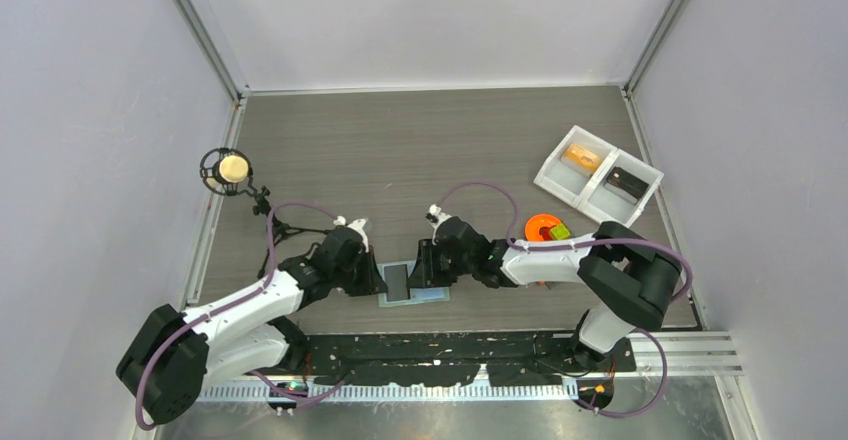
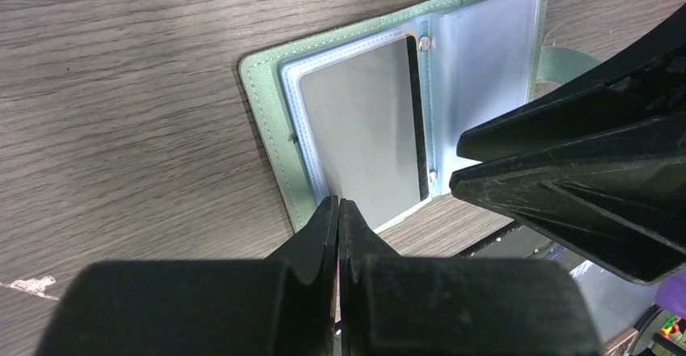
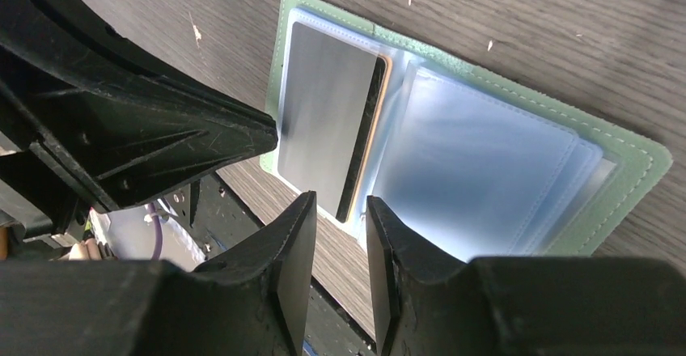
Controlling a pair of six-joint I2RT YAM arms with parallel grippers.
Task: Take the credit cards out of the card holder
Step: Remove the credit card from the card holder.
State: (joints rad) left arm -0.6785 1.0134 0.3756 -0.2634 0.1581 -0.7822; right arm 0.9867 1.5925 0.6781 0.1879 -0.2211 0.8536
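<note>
Though far from card holder (image 1: 410, 282), tray (image 1: 600, 172)

Wood-grain table (image 1: 400, 140), open card holder (image 3: 477, 162) at near edge, white tray (image 1: 600, 168) far right

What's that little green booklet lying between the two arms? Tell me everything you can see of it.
The card holder lies opened flat on the wood-grain table, near its front edge. Its cover is sage green, leather-like, with stitched edges and a small strap at one side. Inside are clear, bluish plastic sleeves with two metal studs along the fold. One half shows a grey card with a dark stripe. The shut left claw sits at its near edge; the open right claw straddles the card's corner.
</note>
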